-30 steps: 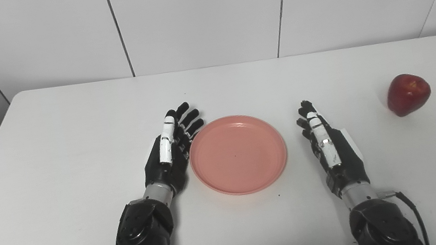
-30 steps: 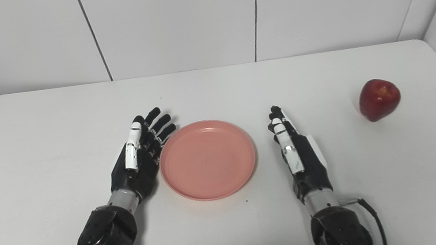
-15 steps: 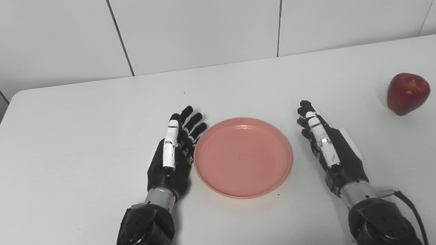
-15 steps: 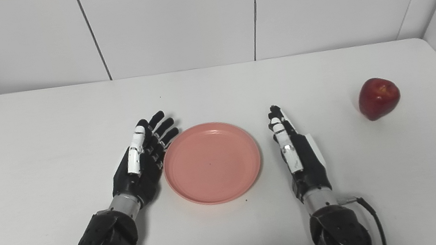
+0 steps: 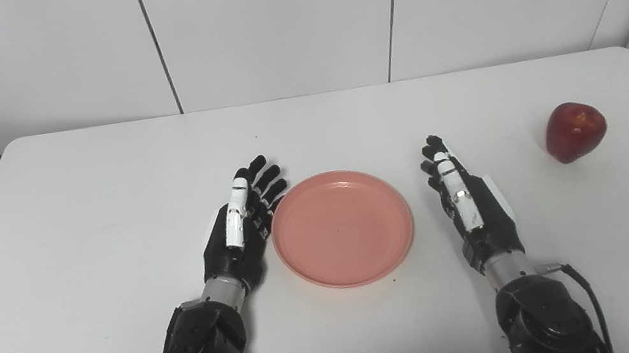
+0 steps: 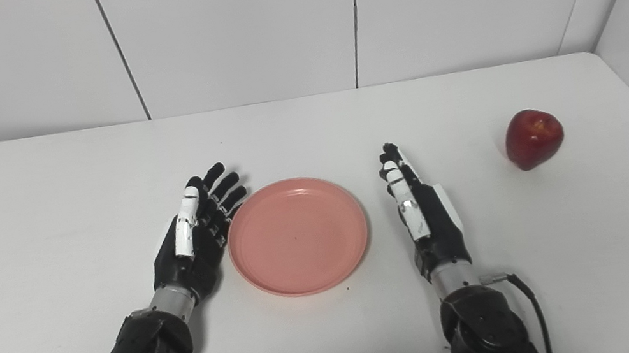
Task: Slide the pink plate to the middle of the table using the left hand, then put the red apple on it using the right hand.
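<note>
In the left eye view, the round, shallow pink plastic plate (image 5: 342, 228) lies flat near the middle of the white table (image 5: 66, 201). The left hand (image 5: 240, 231) stands edge-on just beside its left rim, empty, with the fingers (image 5: 266, 177) straight and a little fanned. I cannot tell if they touch the rim. This flat posture suits pushing the plate sideways, so I judge the slide finished or nearly so. The right hand (image 5: 469, 204) waits on the other side, also empty, with fingers straight and close together, a clear gap from the plate's right rim.

In the right eye view, the glossy red apple (image 6: 533, 138) sits well to the right of the right hand's fingertips (image 6: 390, 155) and about level with them, near the table's right edge. Between those fingertips and the apple is only bare table, so the reach looks free. The plate has open table ahead of the fingers of both hands and towards the near edge.
</note>
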`<act>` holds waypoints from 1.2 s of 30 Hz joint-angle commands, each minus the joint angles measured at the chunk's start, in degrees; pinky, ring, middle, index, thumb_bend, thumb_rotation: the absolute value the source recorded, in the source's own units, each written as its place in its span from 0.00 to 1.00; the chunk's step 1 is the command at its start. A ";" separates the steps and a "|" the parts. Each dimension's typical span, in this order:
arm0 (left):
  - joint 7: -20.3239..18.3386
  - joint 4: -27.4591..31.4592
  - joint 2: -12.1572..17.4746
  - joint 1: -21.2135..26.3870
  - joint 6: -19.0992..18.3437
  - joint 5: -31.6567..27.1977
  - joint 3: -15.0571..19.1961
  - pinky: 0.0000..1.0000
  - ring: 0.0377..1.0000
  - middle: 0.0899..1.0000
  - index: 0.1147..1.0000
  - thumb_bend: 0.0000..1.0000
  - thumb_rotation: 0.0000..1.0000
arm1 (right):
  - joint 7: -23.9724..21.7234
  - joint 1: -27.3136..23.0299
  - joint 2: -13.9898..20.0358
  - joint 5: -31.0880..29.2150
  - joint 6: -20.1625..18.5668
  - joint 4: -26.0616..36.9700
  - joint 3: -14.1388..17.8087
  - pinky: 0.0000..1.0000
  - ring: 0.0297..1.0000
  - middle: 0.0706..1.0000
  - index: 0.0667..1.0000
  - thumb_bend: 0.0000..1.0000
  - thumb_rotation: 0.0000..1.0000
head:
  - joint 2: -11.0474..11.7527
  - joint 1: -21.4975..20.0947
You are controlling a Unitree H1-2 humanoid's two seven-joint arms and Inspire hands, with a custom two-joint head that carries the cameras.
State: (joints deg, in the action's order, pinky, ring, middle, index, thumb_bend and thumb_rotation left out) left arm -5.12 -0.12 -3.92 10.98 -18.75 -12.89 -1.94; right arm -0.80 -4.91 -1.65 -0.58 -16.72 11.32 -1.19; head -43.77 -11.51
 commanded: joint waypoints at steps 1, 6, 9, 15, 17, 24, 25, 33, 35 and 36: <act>1.48 -1.04 0.23 -0.91 0.82 2.13 0.02 0.89 0.90 0.91 0.90 0.38 1.00 | 0.41 -2.20 0.37 0.66 3.11 2.45 0.11 1.00 0.95 0.96 0.96 0.23 1.00 | -0.04 -0.11; 1.28 -0.68 0.03 -1.41 1.34 3.08 0.11 0.90 0.90 0.91 0.91 0.38 1.00 | 1.03 -2.53 1.39 3.31 3.25 4.47 -0.30 1.00 0.95 0.95 0.96 0.27 1.00 | -0.03 -1.67; 1.09 -0.95 0.37 -1.57 2.35 3.65 -0.04 0.92 0.91 0.91 0.91 0.38 1.00 | 1.59 -2.96 2.08 5.35 2.73 6.06 -0.27 0.94 0.93 0.94 0.94 0.29 1.00 | 0.03 -2.94; 0.56 -2.46 0.85 -1.33 4.40 3.70 0.54 0.91 0.90 0.91 0.90 0.39 1.00 | 2.15 -5.22 3.84 6.93 1.60 9.74 1.35 0.98 0.93 0.94 0.95 0.29 1.00 | 0.61 -5.74; 0.31 -2.91 1.03 -1.21 4.40 3.16 0.89 0.91 0.90 0.91 0.90 0.39 1.00 | 2.25 -6.02 4.38 7.27 -0.02 11.00 2.01 0.98 0.93 0.94 0.95 0.29 1.00 | 0.81 -6.60; 0.30 -3.72 1.41 -0.93 5.12 3.66 1.01 0.88 0.89 0.90 0.89 0.39 1.00 | 2.82 -7.73 6.47 12.79 -4.89 15.07 2.74 0.93 0.92 0.92 0.93 0.37 0.97 | 1.32 -8.39; 0.28 -3.83 1.42 -0.93 5.21 3.60 1.05 0.88 0.89 0.90 0.89 0.39 1.00 | 2.78 -7.93 6.90 13.91 -5.65 15.68 2.74 0.91 0.91 0.91 0.92 0.43 0.92 | 1.32 -8.39; -0.30 -4.23 1.88 -0.94 5.50 2.98 1.42 0.89 0.89 0.90 0.89 0.39 1.00 | 1.92 -10.29 11.57 26.59 -9.61 19.03 2.08 0.80 0.87 0.88 0.88 0.70 0.79 | 2.36 -12.32; -0.40 -4.31 1.96 -0.98 5.62 2.72 1.68 0.89 0.89 0.90 0.89 0.40 1.00 | 1.36 -10.92 11.56 28.21 -10.00 19.35 3.23 0.80 0.86 0.88 0.88 0.72 0.75 | 2.46 -12.74; -0.46 -4.38 1.99 -1.00 5.72 2.64 1.81 0.89 0.89 0.90 0.89 0.40 1.00 | 0.90 -11.21 11.50 29.33 -10.12 19.47 3.80 0.80 0.86 0.87 0.89 0.78 0.69 | 2.46 -12.74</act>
State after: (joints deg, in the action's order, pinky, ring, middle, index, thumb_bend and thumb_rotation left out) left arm -5.72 -2.91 -2.41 10.55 -11.91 -9.76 -0.70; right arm 0.60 -13.56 9.71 26.95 -26.70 29.02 1.70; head -41.22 -24.26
